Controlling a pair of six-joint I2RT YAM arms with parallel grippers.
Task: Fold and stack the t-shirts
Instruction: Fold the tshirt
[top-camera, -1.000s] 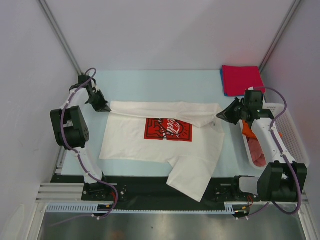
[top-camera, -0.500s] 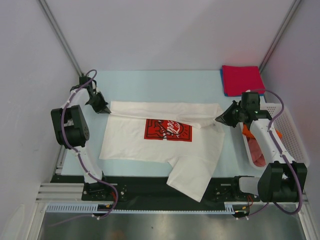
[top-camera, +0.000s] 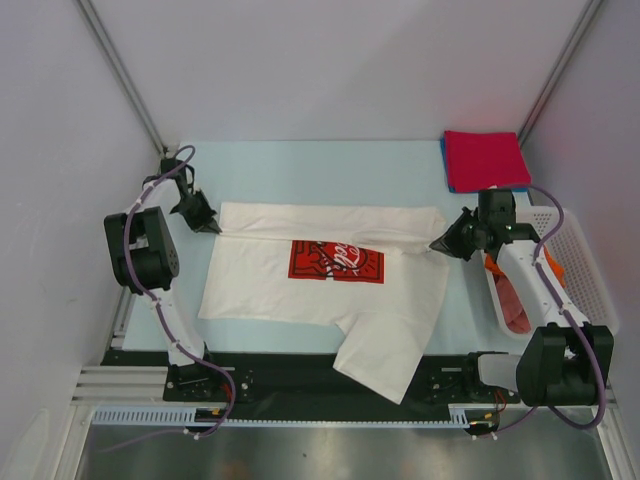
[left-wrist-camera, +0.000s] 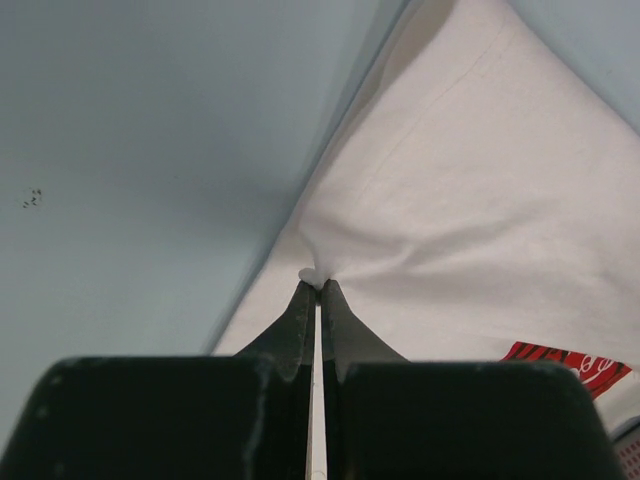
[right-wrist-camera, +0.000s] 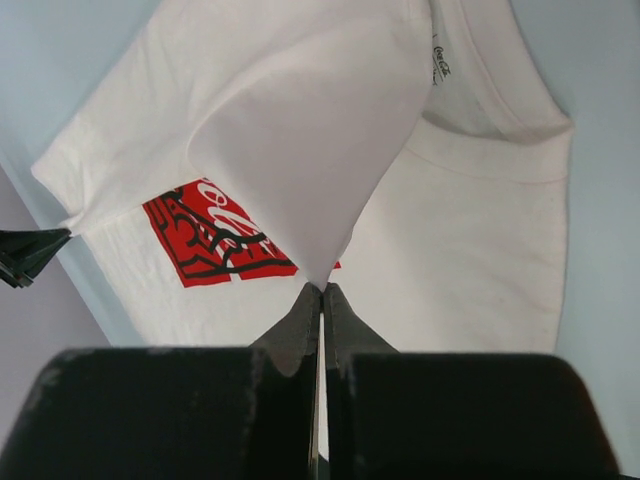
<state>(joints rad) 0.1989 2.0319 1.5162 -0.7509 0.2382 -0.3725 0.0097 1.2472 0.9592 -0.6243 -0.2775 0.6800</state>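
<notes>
Evidently risky: left tool (left-wrist-camera: 318, 286) and right tool (right-wrist-camera: 321, 289) each clamped a tiny pinch of the white t-shirt (top-camera: 300, 288), which lay stretched between them. Uneven pulling might slip one corner, skewing the fold.

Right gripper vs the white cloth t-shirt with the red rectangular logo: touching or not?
Touching. The right wrist view shows the right gripper shut on a pinched peak of the white cloth t-shirt, cloth running straight into the fingertips, no gap.
</notes>
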